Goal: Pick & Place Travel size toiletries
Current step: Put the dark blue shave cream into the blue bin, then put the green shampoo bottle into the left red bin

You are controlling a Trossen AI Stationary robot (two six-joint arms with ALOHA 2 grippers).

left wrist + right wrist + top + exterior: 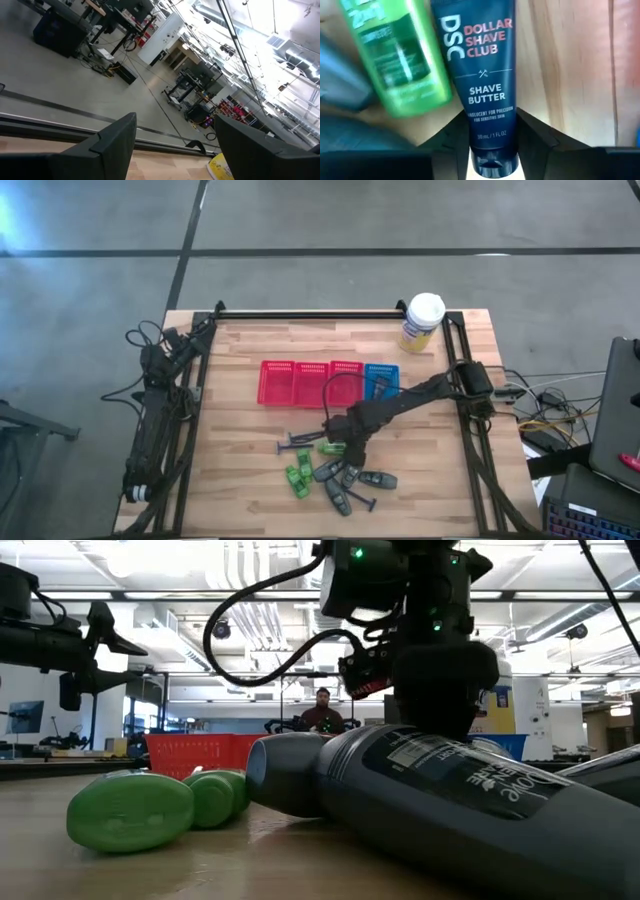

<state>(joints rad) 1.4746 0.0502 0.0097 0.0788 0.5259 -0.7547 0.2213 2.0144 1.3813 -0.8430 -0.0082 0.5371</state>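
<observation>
**Right hand set over a shave-butter tube at the loose pile**

A wide workshop hall with a grey floor was seen around a pale wooden tabletop; in the low view a person sat far behind the work.

Along the middle of the tabletop a row of red baskets was lined up edge to edge, with a blue basket closing the row on the right. Judged as the drop places, they were kept apart from the pile so that items could be carried across. A yellow canister with a white lid stood at the far right corner, out of the way.

The travel size toiletries lay scattered on the near side of the baskets: green bottles, dark grey tubes and thin dark sticks, several touching one another.

The right hand was reached down into the top of the pile. In its wrist view a dark shave butter tube was found lying lengthwise between the two fingers, cap end towards the wrist, with a green bottle just beside it. The fingers were placed either side of the narrow cap end, probably because a grip there avoids the neighbouring bottle. The tube was already clenched; the fingers stood closed on it.

The left hand was parked at the left edge of the tabletop, fingers spread and nothing between them.
</observation>
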